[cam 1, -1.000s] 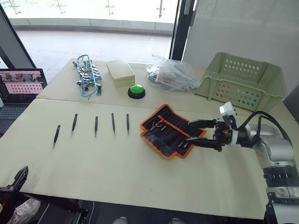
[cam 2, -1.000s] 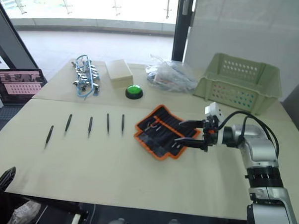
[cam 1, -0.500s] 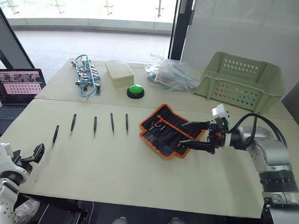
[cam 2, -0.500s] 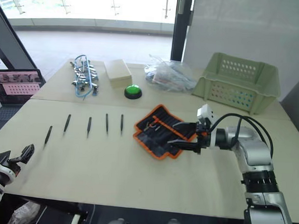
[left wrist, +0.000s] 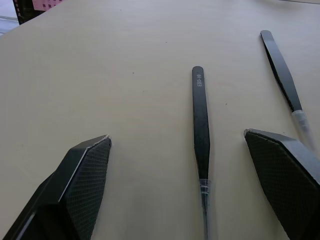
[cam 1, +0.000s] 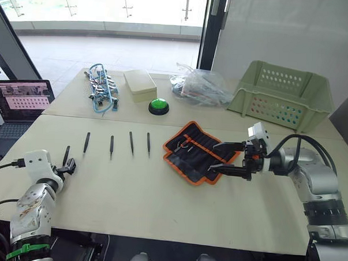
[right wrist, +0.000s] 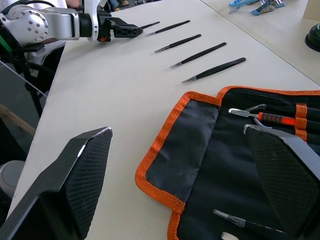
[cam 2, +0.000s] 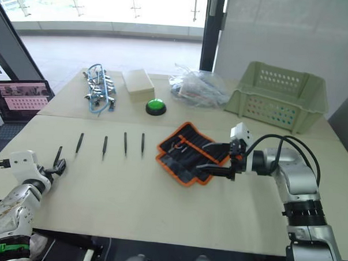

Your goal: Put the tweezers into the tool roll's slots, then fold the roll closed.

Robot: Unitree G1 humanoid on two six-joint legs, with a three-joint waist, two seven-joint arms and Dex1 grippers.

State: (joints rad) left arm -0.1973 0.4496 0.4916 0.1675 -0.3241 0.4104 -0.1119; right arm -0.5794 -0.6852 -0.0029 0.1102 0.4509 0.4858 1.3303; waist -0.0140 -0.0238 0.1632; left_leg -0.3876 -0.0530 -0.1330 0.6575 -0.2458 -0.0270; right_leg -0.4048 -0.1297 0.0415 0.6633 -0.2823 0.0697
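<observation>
Directly ahead of our left gripper (left wrist: 200,165), between its wide-apart fingers, lies the nearest of the tweezers (left wrist: 200,127) (long axis along our reach), while the tool roll (cam 1: 197,151) lies unfolded under the spread right gripper (cam 1: 223,157).

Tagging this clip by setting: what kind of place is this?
Likely an office or lab test area: a pale table by large windows, an open laptop alongside, and a green push button among staged props.
</observation>
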